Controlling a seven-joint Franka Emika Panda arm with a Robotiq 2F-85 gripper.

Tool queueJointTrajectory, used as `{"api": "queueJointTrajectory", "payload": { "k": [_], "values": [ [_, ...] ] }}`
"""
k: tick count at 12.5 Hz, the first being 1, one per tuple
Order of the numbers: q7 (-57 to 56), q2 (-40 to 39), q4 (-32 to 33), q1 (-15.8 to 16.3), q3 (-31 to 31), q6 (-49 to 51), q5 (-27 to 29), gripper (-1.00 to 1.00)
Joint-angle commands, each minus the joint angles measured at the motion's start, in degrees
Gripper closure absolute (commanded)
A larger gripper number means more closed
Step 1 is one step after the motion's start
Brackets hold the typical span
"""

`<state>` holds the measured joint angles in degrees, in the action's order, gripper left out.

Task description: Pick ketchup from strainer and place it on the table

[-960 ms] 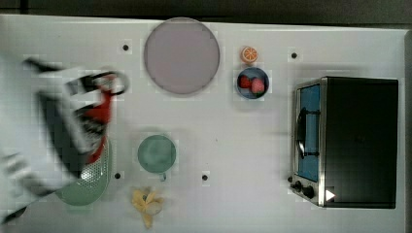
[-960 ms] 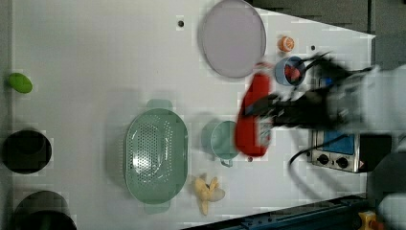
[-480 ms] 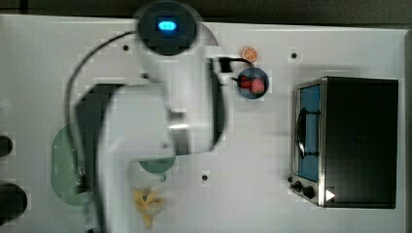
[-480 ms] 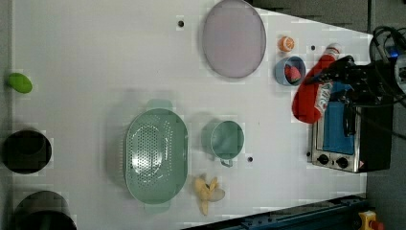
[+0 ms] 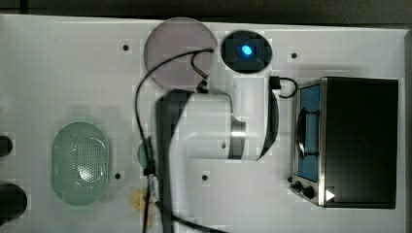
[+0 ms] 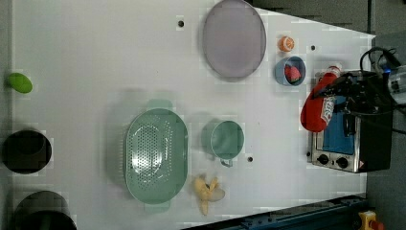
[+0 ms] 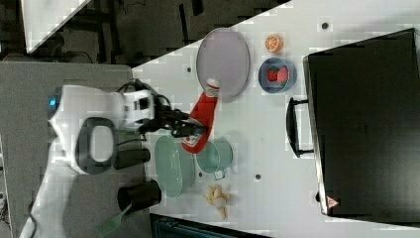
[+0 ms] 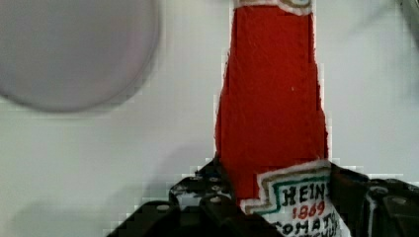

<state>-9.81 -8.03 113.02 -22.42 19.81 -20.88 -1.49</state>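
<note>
Ketchup (image 6: 317, 108) out of strainer (image 6: 154, 155), clamped in fingers (image 8: 217, 192), airborne right of left view; lowering onto counter (image 6: 95, 57) remains.

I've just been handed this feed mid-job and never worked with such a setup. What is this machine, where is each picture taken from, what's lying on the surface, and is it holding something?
It is a single robot arm with a two-fingered end effector. Three fixed cameras look at the white table; a fourth rides on the wrist, looking along the fingers. The end effector is clamped on the ketchup, a red bottle with a white cap, carried in the air. The strainer sits empty. Also on the table: a green cup, a lilac plate, a blue bowl holding something red, a peeled banana and a toaster oven.
</note>
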Motion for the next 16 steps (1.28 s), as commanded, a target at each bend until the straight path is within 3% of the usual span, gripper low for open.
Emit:
{"api": "queueJointTrajectory", "payload": {
  "k": [1, 5, 8, 9, 12, 13, 16],
  "values": [
    [-3.85, 0.89, 6.36, -0.04, -1.34, -7.79, 0.96, -0.21],
    [-3.85, -2.23, 15.21, 0.11, -1.49, -20.97, 0.92, -0.21],
    [-3.85, -6.0, 17.87, 0.04, -1.92, -26.63, -0.6, -0.21],
    [-3.84, -7.08, 18.01, 0.05, -2.16, -27.78, -2.36, -0.27],
    [-3.85, -8.04, 17.87, 0.01, -2.34, -28.94, -5.77, -0.91],
    [-3.81, -7.24, 17.64, 0.06, -2.09, -28.78, -5.59, -1.0],
    [-2.07, -2.65, 15.28, 0.08, -0.71, -28.43, -4.04, -1.0]
  ]
}}
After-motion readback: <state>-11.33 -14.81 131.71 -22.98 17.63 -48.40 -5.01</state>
